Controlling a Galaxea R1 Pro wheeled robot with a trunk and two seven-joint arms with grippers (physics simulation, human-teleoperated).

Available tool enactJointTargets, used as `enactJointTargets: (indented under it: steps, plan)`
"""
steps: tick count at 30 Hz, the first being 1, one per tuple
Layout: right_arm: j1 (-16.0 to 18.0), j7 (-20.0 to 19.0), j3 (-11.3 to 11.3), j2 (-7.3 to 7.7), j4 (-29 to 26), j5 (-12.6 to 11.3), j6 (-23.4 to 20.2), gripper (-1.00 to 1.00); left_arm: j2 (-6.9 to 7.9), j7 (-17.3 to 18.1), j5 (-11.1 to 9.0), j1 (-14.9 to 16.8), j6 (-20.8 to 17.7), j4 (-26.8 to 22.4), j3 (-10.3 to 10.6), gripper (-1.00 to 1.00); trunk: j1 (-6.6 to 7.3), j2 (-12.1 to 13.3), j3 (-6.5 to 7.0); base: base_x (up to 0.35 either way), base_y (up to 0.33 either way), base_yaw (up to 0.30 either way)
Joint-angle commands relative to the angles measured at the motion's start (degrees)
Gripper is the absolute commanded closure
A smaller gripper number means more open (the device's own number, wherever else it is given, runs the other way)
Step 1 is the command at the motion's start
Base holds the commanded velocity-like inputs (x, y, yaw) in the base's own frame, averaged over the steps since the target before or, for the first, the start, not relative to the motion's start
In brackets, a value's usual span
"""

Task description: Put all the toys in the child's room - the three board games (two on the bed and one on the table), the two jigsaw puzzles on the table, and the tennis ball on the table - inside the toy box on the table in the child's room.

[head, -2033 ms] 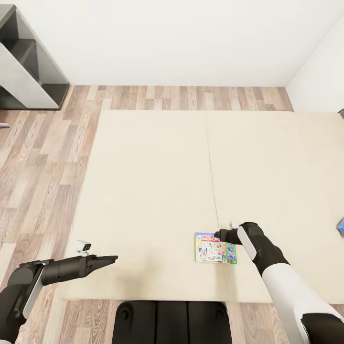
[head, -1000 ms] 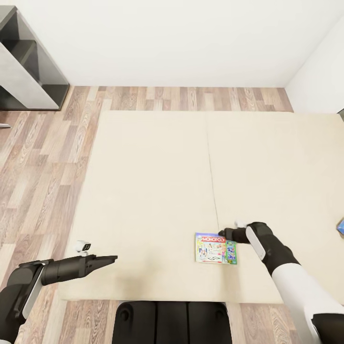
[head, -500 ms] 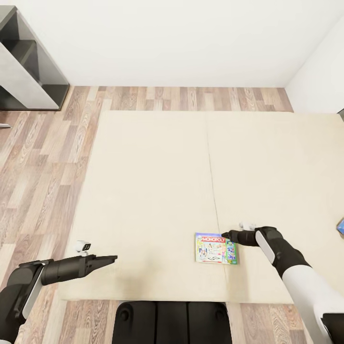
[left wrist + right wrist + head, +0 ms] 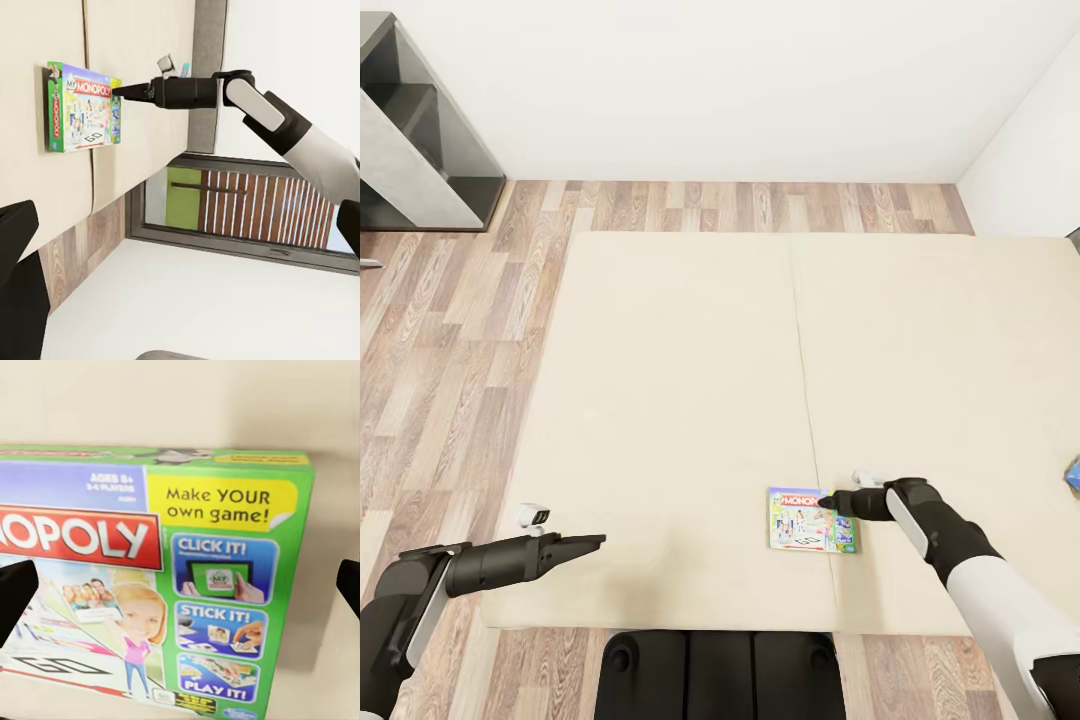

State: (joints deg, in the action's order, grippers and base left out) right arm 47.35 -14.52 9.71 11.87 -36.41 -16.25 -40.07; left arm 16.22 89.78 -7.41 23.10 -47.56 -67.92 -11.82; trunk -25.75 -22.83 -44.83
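Note:
A Monopoly board game (image 4: 805, 520) (image 4: 79, 109) lies flat on the cream bed (image 4: 680, 380), near its front edge and across the seam. My right gripper (image 4: 826, 500) (image 4: 120, 91) hovers over the box's far right corner. In the right wrist view its dark fingertips (image 4: 15, 592) sit at the two sides of the frame, open, with the green-edged lid (image 4: 150, 577) between them. My left gripper (image 4: 592, 543) hangs open over the bed's front left corner, holding nothing. A blue box corner (image 4: 1073, 472) peeks in at the bed's right edge. The table, toy box, jigsaw puzzles and tennis ball are out of view.
A dark grey shelf unit (image 4: 420, 130) stands at the back left on the wood-plank floor (image 4: 450, 330). White walls close off the back and right. My base (image 4: 720, 670) sits against the bed's front edge. A window (image 4: 247, 210) shows in the left wrist view.
My right forearm has swung out to the right and its gripper tip has slid slightly right and nearer over the Monopoly box's corner. Box and left arm have not moved.

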Motion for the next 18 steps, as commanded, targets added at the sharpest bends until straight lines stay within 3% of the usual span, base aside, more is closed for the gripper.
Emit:
enactJointTargets:
  steps: [1,18]
  plan:
    - [0.0,-0.1,0.5,0.05,0.0,-0.1,-0.2,-1.00,0.02,0.2,0.0,0.0,-0.6,0.0,0.0,-1.00,-0.03,-0.1,-0.06,0.000,0.000,0.000]
    - [0.0,-0.1,1.6,-0.65,2.0,0.1,0.0,-1.00,0.04,0.2,0.1,0.0,-0.6,0.0,0.0,-1.00,-0.03,-0.1,-0.06,0.000,0.000,0.000]
